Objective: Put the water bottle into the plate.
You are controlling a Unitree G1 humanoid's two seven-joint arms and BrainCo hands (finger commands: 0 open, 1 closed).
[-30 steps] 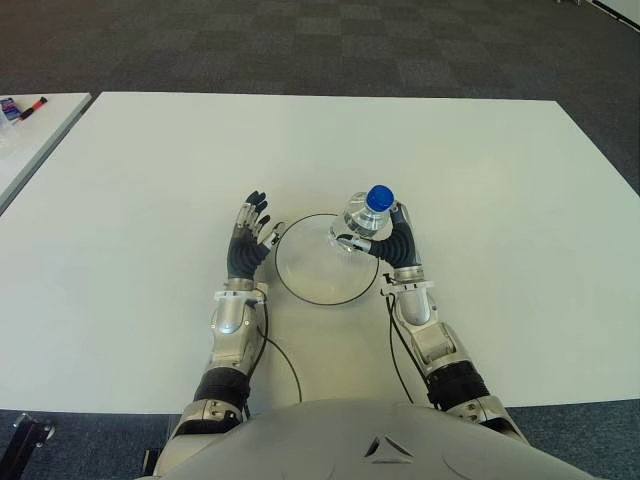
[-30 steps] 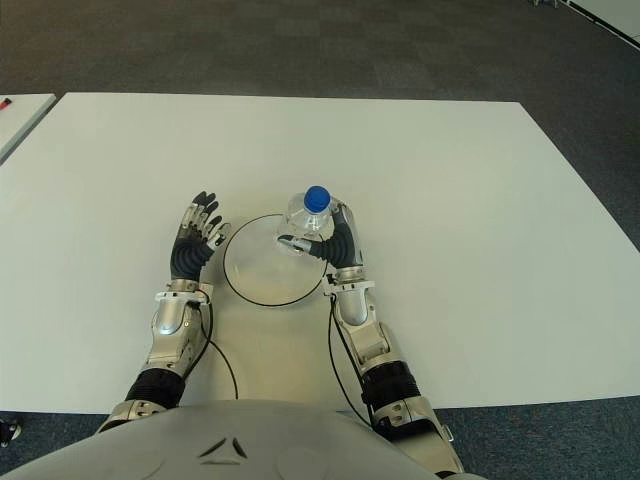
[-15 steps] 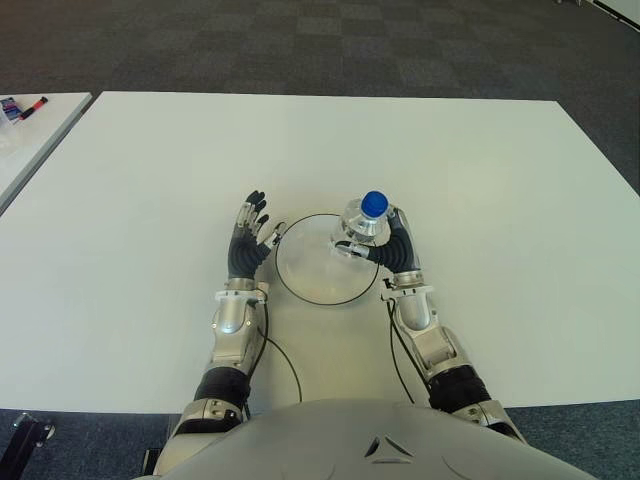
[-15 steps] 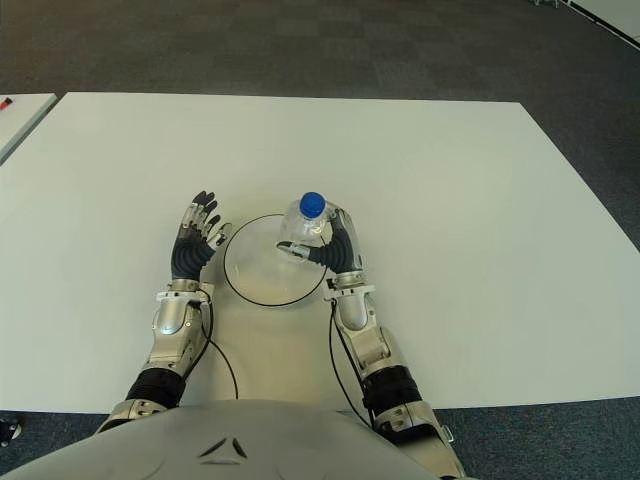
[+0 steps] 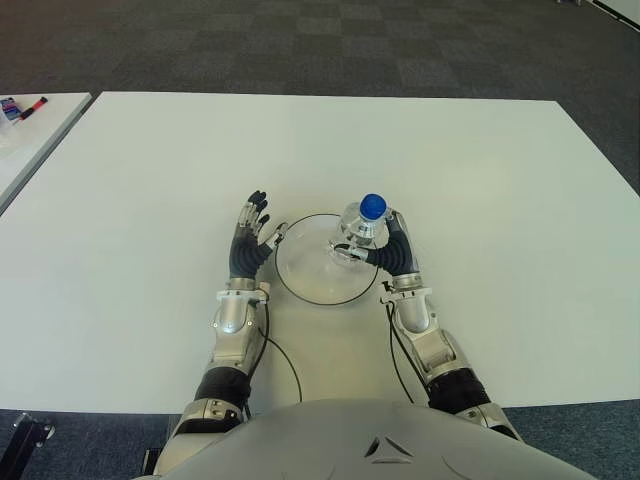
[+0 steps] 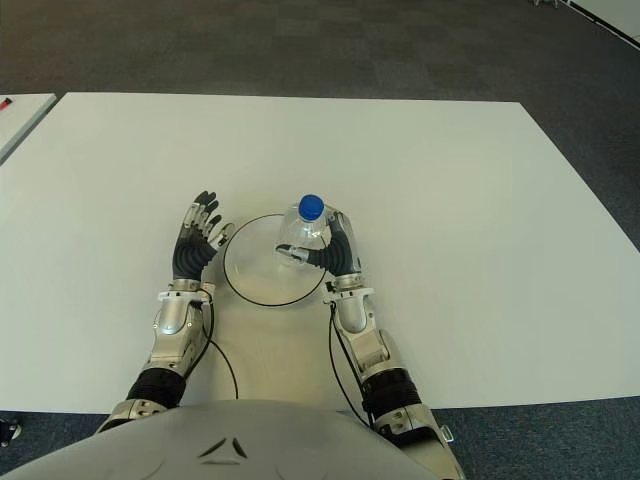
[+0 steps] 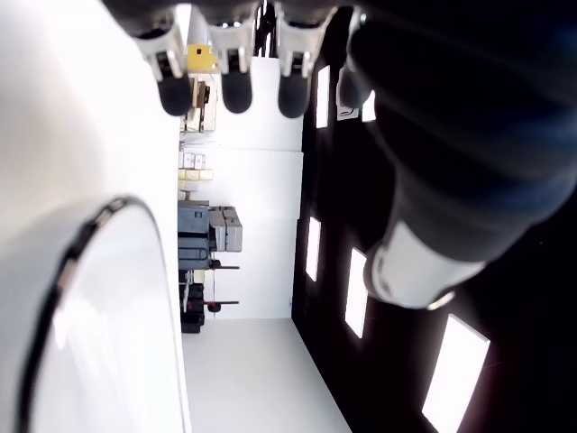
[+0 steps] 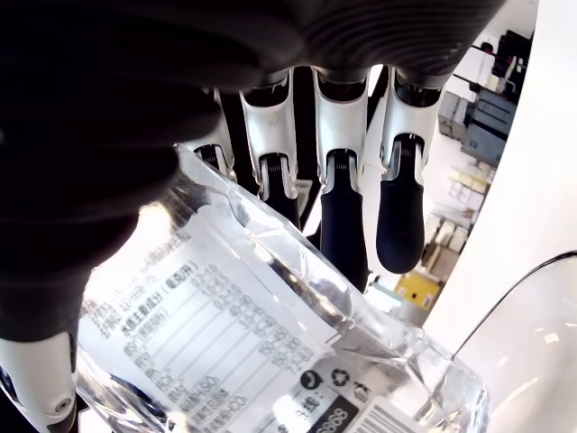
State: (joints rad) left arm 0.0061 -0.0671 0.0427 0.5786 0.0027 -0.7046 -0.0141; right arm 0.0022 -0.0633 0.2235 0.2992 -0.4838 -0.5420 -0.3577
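A clear water bottle point(image 5: 362, 226) with a blue cap point(image 5: 373, 206) stands upright over the right part of a round white plate point(image 5: 310, 270) with a dark rim. My right hand point(image 5: 385, 246) is shut on the bottle from its right side; the right wrist view shows the fingers point(image 8: 340, 194) wrapped around the labelled bottle point(image 8: 225, 343). Whether the bottle's base touches the plate is hidden. My left hand point(image 5: 249, 238) shows just left of the plate, fingers spread and holding nothing.
The white table point(image 5: 480, 180) stretches wide around the plate. A second white table point(image 5: 30, 135) at the far left carries small items point(image 5: 20, 108). Dark carpet point(image 5: 300, 40) lies beyond the far edge.
My right hand has carried the bottle slightly left and down, further over the plate. The left hand has stayed where it was.
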